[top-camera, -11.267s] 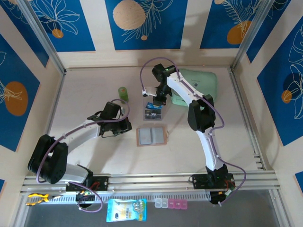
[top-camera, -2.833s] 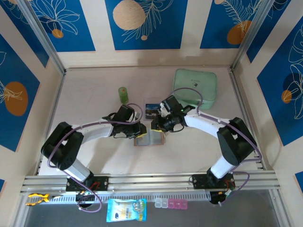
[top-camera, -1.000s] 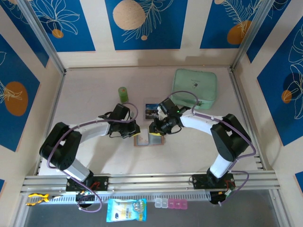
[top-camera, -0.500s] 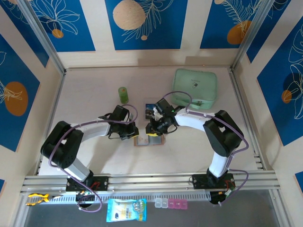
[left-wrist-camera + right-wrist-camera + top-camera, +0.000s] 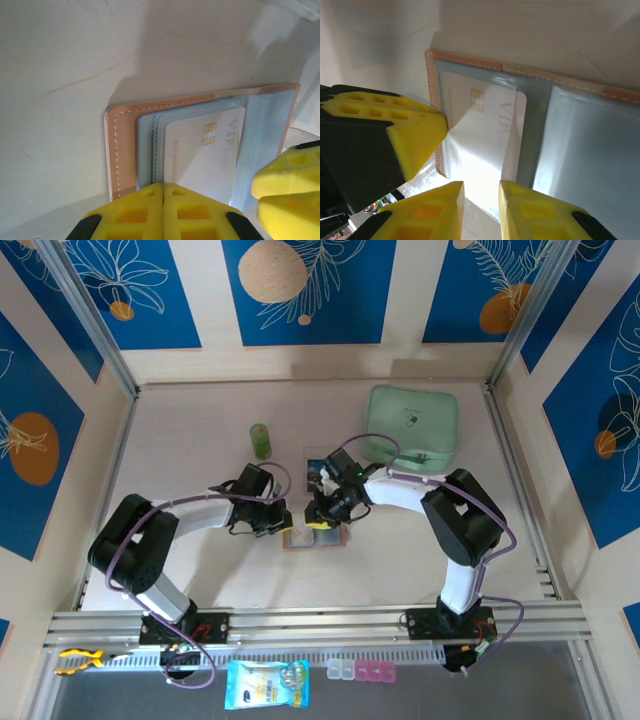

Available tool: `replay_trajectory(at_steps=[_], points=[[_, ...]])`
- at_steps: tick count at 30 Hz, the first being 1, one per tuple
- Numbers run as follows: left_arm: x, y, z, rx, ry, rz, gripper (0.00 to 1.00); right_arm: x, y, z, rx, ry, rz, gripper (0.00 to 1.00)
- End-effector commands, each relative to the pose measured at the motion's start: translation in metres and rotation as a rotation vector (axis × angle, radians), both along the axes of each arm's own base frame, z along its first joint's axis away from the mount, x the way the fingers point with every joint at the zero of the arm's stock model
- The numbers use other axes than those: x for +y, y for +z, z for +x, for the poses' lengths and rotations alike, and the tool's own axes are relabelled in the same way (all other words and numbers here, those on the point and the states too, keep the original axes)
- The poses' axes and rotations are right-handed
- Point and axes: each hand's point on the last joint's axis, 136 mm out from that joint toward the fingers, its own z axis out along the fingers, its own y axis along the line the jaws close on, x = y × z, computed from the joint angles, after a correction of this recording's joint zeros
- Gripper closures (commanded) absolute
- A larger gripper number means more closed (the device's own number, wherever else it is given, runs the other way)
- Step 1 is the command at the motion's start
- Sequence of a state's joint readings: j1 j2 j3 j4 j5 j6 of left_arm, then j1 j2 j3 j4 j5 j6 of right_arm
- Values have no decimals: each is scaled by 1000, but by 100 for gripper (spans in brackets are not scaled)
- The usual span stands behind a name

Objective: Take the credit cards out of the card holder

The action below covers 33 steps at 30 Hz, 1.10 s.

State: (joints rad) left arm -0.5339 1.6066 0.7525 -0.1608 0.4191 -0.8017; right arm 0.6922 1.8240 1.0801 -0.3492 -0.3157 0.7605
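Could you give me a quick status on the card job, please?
Left gripper shut, pinning the holder. Right gripper open around the white card's edge. Two cards already out. Nothing in the way.

Pale table (image 5: pixel 190 570) w/ card holder (image 5: pixel 312 536), mint pouch (image 5: pixel 413 426), green cylinder (image 5: pixel 260 439), loose cards (image 5: pixel 318 470) in a clear tray.
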Motion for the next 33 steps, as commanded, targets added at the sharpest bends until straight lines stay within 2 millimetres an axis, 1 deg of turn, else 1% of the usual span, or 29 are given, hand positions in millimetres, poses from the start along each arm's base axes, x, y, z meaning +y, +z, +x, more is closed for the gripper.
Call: replay_trajectory(at_steps=[1, 11, 17, 20, 24, 28, 33], points=[[10, -12, -7, 28, -2, 33, 92, 8, 1, -1, 15, 19, 20, 74], [10, -9, -8, 23, -1, 27, 92, 12, -7, -2, 31, 30, 21, 74], [10, -9, -9, 26, 2, 23, 92, 19, -5, -1, 31, 43, 53, 82], [10, -9, -9, 23, 4, 21, 92, 19, -7, -1, 38, 41, 51, 82], [10, -4, -8, 15, 7, 15, 91, 15, -14, -3, 47, 35, 21, 80], [10, 0, -7, 4, 7, 14, 90, 6, -18, -4, 41, 26, -29, 79], [10, 3, -6, -4, 5, 13, 90, -2, -17, -5, 27, 22, -69, 78]])
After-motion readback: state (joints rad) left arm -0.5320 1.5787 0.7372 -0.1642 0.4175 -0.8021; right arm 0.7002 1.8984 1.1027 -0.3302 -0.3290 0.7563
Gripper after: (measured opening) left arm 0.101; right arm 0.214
